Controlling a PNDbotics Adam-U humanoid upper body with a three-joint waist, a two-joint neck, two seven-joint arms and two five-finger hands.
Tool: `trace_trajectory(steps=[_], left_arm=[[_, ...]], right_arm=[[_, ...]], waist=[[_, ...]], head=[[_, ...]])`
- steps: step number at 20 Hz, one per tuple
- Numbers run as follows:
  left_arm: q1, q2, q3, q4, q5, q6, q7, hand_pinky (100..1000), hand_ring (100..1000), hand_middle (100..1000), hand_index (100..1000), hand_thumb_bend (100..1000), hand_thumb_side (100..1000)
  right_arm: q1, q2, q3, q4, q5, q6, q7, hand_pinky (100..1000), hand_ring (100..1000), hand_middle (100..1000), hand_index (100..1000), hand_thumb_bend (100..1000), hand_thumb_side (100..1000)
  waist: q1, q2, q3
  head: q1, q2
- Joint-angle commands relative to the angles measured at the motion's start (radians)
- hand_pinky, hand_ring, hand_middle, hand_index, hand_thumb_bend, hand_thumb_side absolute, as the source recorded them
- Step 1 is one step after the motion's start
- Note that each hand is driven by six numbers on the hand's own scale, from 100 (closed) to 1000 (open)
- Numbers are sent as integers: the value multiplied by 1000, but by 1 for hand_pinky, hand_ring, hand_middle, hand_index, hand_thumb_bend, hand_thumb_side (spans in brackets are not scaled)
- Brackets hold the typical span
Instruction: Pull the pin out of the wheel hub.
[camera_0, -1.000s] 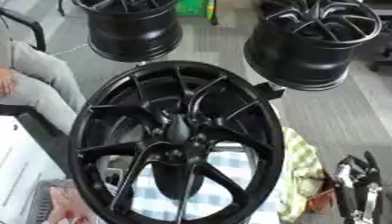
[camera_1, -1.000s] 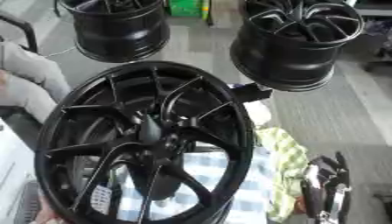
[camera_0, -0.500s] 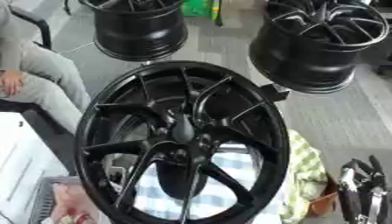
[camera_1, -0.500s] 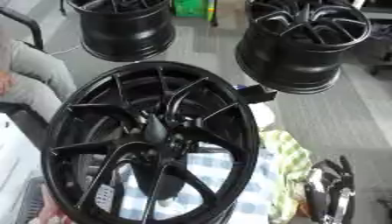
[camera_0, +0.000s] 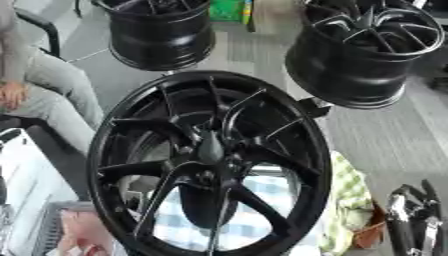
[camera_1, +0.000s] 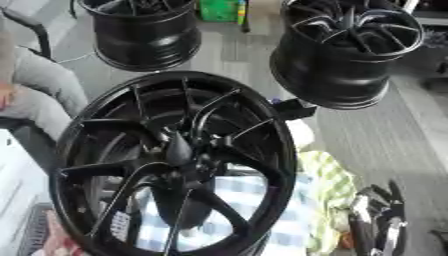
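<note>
Two spare black rims (camera_0: 162, 32) (camera_0: 367, 55) stand upper left and upper right; a checked cloth (camera_0: 262, 200) lies lower centre.

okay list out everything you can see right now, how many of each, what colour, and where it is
Wheel hub: one, black, spoked, centre of view, closest to the camera.
Pin: cannot be made out among the black spokes.
Other wheels: two, black, on the floor behind; one far left, one far right.
Checked cloth: one, blue and white, under the wheel hub, seen through its spokes.
Yellow-green cloth: one, right of the wheel hub.
Green object: one, top edge between the two far wheels.
Seated person: one, grey trousers, left edge.
Right hand: black and silver, lower right corner, fingers partly bent.
Left hand: partly visible, lower left edge.
</note>
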Motion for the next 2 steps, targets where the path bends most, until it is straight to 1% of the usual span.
trace_trajectory(steps=[1, 2], left_arm=[[-13, 4, 2, 4, -6, -6, -4, 732, 702, 746, 888, 100, 788], [-14, 2, 2, 6, -6, -7, -4, 732, 702, 746, 888, 100, 787]], right_arm=[[-4, -10, -3, -21, 2, 0, 0, 633, 644, 740, 950, 100, 578], [-4, -10, -3, -21, 2, 1, 0, 633, 644, 740, 950, 100, 578]], waist=[[3, -9, 1], [3, -9, 1]], head=[[2, 5], [2, 5]])
